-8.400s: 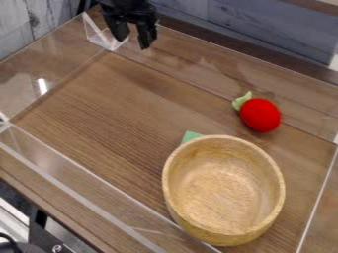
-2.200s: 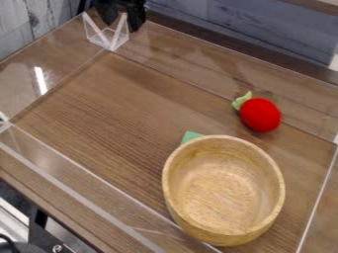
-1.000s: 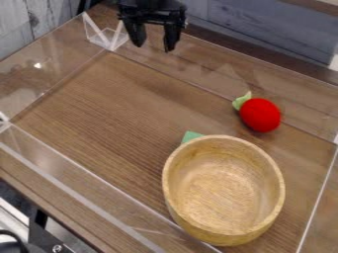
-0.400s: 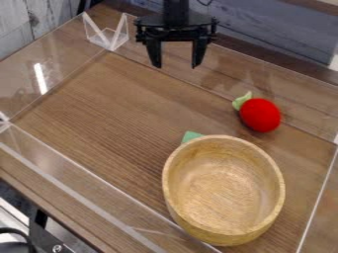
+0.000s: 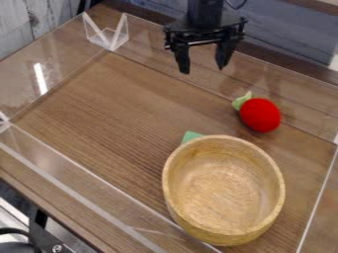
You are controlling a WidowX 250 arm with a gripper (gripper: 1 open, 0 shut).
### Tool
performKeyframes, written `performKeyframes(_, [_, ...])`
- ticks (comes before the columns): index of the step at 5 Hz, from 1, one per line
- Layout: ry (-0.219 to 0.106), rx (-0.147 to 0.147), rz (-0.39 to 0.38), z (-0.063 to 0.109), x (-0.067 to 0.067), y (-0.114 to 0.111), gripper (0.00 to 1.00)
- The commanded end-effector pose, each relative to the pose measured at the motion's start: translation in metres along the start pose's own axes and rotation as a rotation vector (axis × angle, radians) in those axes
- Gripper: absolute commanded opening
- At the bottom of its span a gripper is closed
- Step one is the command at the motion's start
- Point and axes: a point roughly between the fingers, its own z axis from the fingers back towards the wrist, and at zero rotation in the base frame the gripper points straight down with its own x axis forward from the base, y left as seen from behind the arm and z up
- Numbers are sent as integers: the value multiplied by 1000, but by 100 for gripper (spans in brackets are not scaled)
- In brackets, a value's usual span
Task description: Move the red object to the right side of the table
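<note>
The red object, a small round red toy fruit with a green leafy top, lies on the brown wood-grain table toward the right. My gripper hangs above the far middle of the table, up and to the left of the fruit. Its dark fingers point down and stand wide open with nothing between them. A clear gap separates the gripper from the fruit.
A large light wooden bowl sits at the front right, just below the fruit, with a small green piece showing at its far rim. Low clear acrylic walls edge the table.
The gripper has travelled to the right along the far side of the table, closer to the fruit, and its fingers have rolled round. It stays open. The fruit and bowl have not moved.
</note>
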Motion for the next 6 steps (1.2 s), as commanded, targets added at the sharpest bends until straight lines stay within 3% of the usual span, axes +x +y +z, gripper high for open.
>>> performKeyframes(1, [-20,-8,94,4,-10,-9,100])
performKeyframes(3, [16,22,291,19,-47,-48,100])
performKeyframes(4, [54,28,310,28,-65,-53,100])
performKeyframes(6, [113,46,327,36,-86,-58,100])
